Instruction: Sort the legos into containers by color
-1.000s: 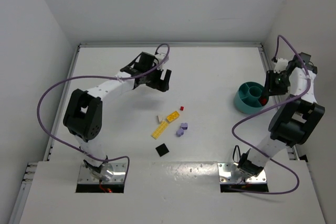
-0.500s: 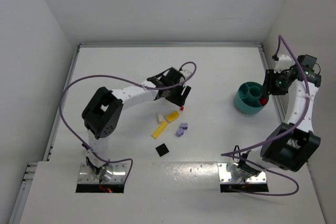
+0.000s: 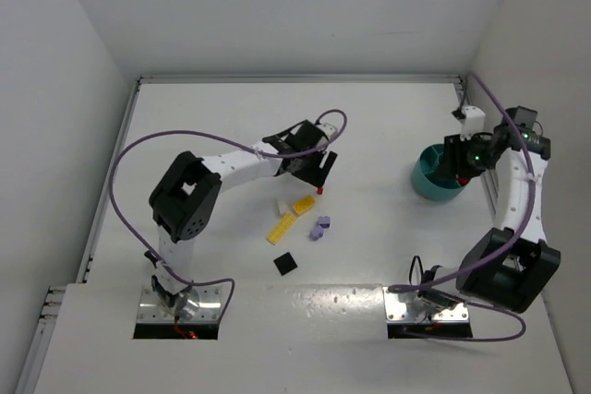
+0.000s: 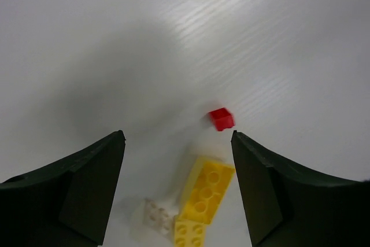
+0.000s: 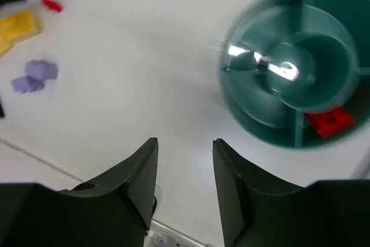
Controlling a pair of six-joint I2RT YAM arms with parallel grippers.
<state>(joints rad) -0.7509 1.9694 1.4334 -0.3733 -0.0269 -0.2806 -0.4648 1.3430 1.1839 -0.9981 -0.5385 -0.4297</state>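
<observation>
The teal dish (image 3: 427, 182) stands at the right; in the right wrist view a red brick (image 5: 328, 121) lies in one outer compartment of the dish (image 5: 254, 125). My right gripper (image 3: 454, 161) hovers over the dish's left side, open and empty (image 5: 185, 143). At mid-table lie a small red brick (image 3: 320, 190), a yellow brick (image 3: 304, 202), a long yellow plate (image 3: 282, 227), a white brick (image 3: 280, 206), purple bricks (image 3: 320, 227) and a black square (image 3: 286, 264). My left gripper (image 3: 319, 168) hangs open just behind them (image 4: 178, 137); the red brick (image 4: 221, 118) lies close to the right finger, the yellow brick (image 4: 207, 189) between the fingers.
White walls close the table at the left, back and right. Purple cables loop off both arms. The arm base plates (image 3: 180, 306) sit at the near edge. The dish stands close to the right wall.
The left arm swung from the back of the table down over the bricks and its jaws narrowed somewhat. The right gripper shifted left above the dish and opened slightly.
</observation>
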